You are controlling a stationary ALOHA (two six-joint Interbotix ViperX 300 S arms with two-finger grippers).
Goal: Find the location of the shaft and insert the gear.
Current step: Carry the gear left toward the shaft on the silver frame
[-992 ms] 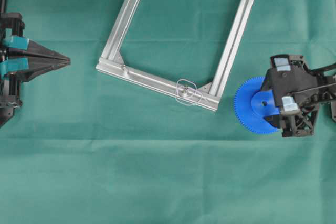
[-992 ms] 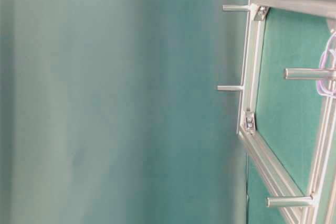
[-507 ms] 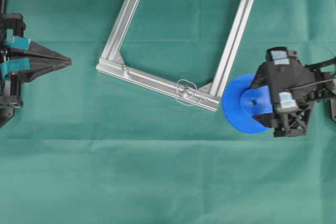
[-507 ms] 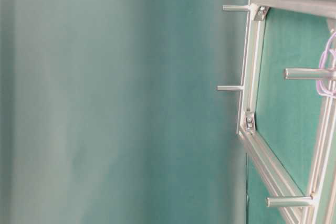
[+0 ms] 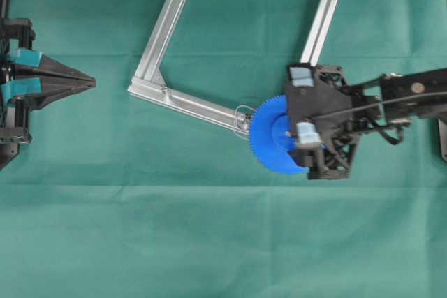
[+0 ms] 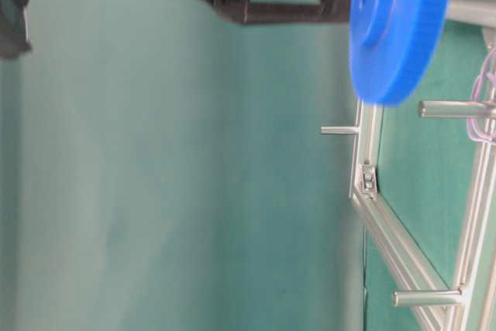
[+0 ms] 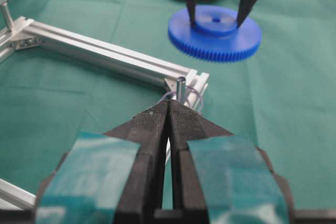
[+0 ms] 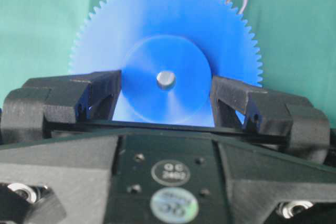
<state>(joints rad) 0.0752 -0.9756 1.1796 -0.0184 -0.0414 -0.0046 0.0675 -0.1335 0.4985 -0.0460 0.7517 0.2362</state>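
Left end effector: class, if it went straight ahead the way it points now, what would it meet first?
Probably the right end effector, holding the gear beyond the shut left end effector; depth is unclear.

I'm looking straight down at the aluminium frame (image 5: pixel 237 40) from well above in the overhead view, while the table-level camera is sitting low and close beside that frame (image 6: pixel 370 168), its picture turned on its side. The left wrist camera is peering level across its own closed fingertips (image 7: pixel 168 114) toward the frame's near corner (image 7: pixel 184 77), and the right wrist camera is hanging close over the gear (image 8: pixel 167 64) by the same corner; all four views are sharing the gear (image 5: pixel 276 136) (image 6: pixel 395 29) (image 7: pixel 215 31).
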